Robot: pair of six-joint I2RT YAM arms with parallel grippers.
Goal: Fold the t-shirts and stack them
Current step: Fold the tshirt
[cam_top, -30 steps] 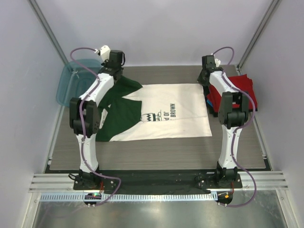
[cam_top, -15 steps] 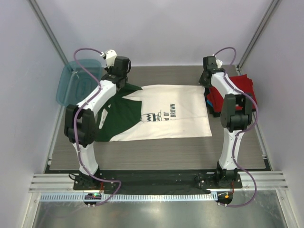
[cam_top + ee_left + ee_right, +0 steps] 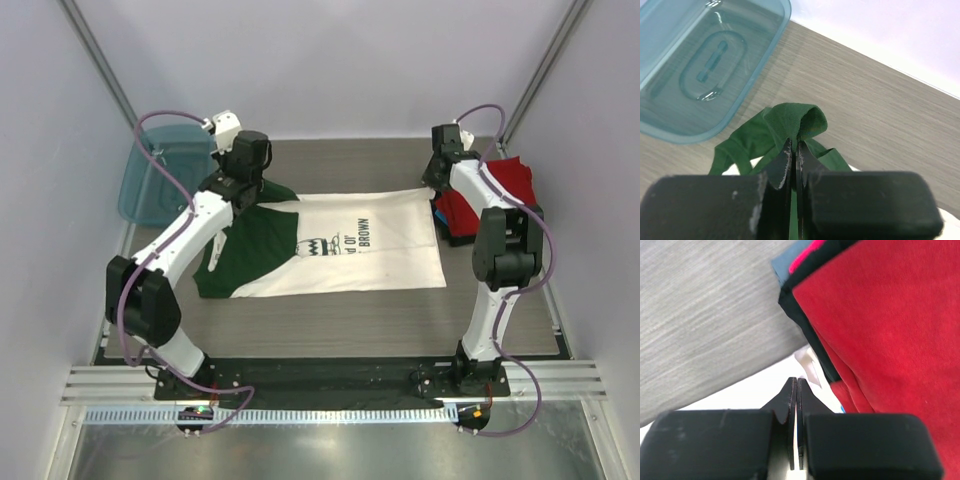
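Both grippers pinch the far edge of the white t-shirt (image 3: 370,245), which is raised while the near part still lies flat across the middle of the worktop (image 3: 330,320)
The left gripper (image 3: 794,150) is clamped tight on a bunched fold of the dark green sleeve (image 3: 795,120) toward the far left corner, near the teal tub (image 3: 700,65). The right gripper (image 3: 797,385) is closed on the white hem corner toward the far right, just beside the folded stack (image 3: 875,330) of red, dark and blue shirts. The cloth looks light, thin and limp, so it will likely sag between the two holds rather than keep its shape. Holding the far-edge corners and drawing them evenly toward the near edge seems the surest way to fold it without wrinkles or snagging the stack
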